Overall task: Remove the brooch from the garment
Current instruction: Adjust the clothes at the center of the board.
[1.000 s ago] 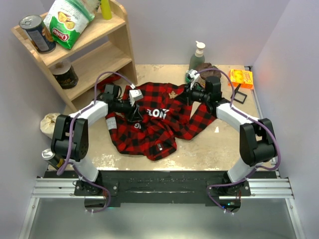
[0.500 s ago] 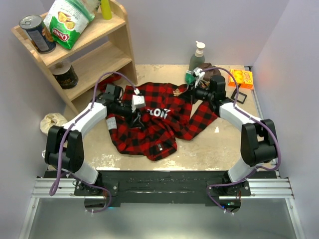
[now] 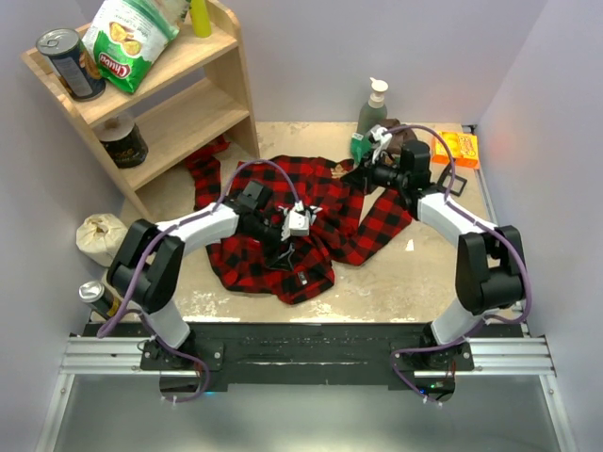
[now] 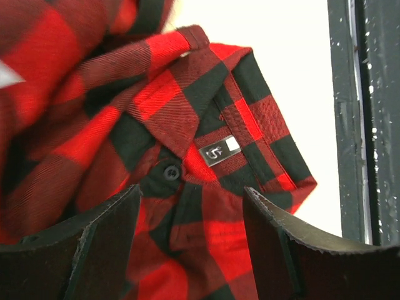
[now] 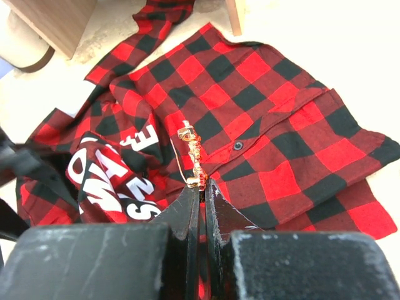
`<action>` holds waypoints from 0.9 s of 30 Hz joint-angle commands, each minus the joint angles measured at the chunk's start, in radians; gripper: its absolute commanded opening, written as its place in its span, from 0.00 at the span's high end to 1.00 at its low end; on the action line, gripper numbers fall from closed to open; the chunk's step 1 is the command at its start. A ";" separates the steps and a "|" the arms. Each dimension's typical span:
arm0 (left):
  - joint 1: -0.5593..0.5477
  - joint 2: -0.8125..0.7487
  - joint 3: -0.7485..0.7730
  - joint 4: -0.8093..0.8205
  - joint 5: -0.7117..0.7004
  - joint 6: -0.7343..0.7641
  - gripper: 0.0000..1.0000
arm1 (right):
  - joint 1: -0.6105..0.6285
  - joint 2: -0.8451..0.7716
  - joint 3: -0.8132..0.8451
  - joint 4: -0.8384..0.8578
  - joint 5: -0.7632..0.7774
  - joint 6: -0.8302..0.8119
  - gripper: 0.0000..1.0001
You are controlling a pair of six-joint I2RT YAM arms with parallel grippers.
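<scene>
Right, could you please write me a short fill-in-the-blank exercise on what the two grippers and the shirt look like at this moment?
1. The right gripper is shut on the ____.
2. The left gripper is ____, holding nothing, above the garment.
3. In the left wrist view, a black ____ sits beside the small label.
Missing words: brooch; open; button.
</scene>
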 commanded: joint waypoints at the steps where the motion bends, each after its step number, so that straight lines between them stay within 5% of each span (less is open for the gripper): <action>1: -0.058 0.061 -0.018 0.037 -0.028 -0.018 0.29 | -0.003 0.068 0.033 0.017 0.025 -0.019 1.00; 12: -0.086 0.124 -0.057 0.014 -0.049 0.026 0.29 | 0.009 0.273 0.138 -0.023 0.179 -0.016 1.00; 27: -0.084 0.128 -0.102 -0.236 -0.140 0.198 0.30 | 0.055 0.373 0.331 -0.256 0.466 -0.052 1.00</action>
